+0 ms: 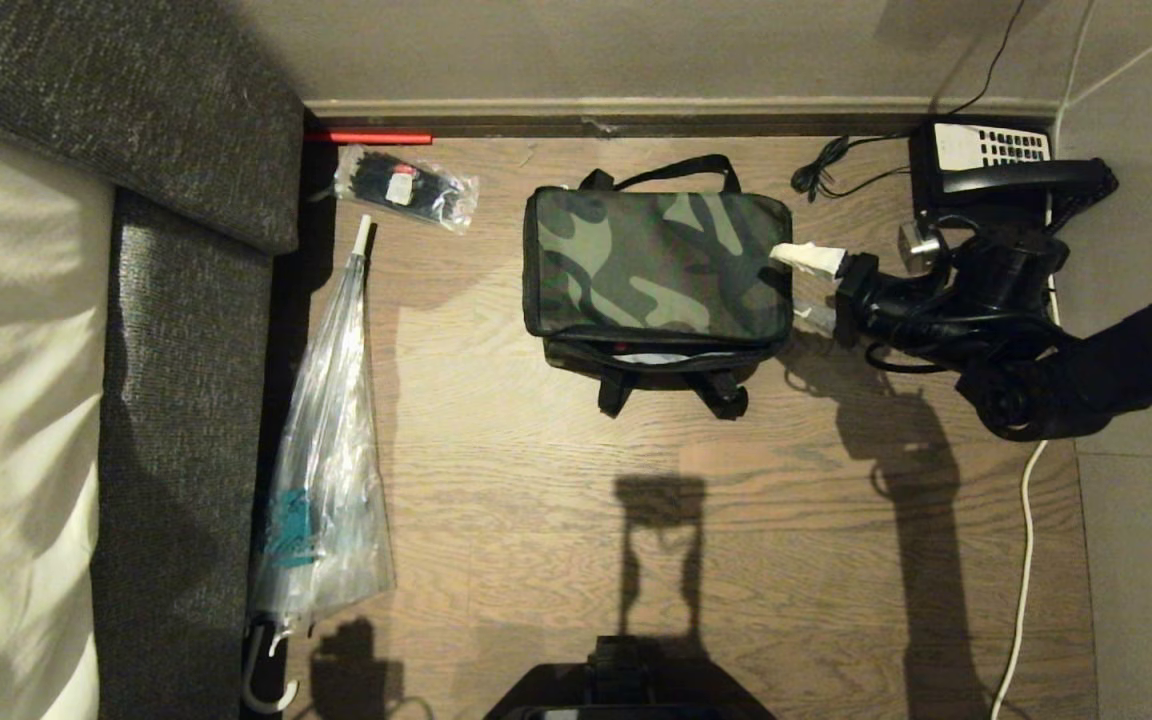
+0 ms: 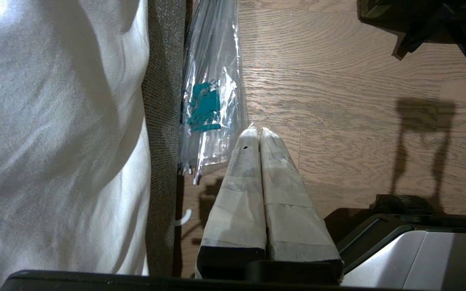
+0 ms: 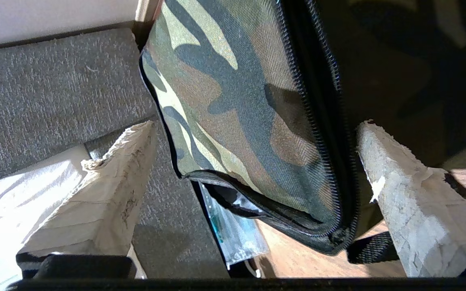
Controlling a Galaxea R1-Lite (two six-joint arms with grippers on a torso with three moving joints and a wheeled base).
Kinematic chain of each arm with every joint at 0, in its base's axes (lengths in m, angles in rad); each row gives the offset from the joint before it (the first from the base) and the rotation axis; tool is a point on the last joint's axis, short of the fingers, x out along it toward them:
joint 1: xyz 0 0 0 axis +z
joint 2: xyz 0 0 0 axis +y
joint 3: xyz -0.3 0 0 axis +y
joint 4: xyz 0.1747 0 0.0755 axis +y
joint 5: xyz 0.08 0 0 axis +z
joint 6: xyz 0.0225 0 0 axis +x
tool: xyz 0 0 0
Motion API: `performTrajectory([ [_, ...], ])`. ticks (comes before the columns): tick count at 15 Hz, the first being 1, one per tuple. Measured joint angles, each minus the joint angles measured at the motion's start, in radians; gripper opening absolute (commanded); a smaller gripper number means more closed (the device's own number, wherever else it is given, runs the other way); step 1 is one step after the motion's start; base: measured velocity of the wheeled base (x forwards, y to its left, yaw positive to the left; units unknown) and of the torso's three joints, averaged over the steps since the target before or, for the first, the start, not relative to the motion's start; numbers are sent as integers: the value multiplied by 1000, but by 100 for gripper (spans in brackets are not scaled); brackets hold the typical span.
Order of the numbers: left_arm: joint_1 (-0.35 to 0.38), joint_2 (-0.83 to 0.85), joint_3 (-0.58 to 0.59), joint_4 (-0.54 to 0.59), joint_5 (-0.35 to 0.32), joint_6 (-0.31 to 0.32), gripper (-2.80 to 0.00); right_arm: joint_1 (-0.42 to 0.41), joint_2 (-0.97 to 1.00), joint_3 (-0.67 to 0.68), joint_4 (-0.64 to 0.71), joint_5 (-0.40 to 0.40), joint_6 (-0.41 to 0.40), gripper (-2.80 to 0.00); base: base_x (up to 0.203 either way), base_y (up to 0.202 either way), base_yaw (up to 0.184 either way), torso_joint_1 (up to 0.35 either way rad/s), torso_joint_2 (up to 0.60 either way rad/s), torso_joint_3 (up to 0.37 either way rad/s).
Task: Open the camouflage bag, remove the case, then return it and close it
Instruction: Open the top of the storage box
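The boxy soft camouflage bag [image 1: 656, 265], green-and-black on top with black sides and straps, sits on the brown wood-plank floor [image 1: 736, 560] near the back wall's baseboard, its front edge gaping slightly over a pale lining. The right end effector [image 1: 814, 288] stands at the bag's right edge with its tape-wrapped fingers [image 3: 411, 210] spread wide and empty, one over the camouflage top and one down beside the black side wall. The left end effector [image 2: 260, 133] hangs with its fingers pressed together beside the clear folded plastic umbrella [image 1: 326, 460] along the grey fabric bed edge [image 1: 176, 400]; bare floor lies in front of the bag, while a black desk telephone [image 1: 996, 165] and its cords crowd the right rear corner.
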Motion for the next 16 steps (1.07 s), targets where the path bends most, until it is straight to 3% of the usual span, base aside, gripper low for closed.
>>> performTrajectory([
  [16,0,0,0,0,0,0,-280,83,-8,-70,6,0,149,0,0,0,0,0,0,0],
])
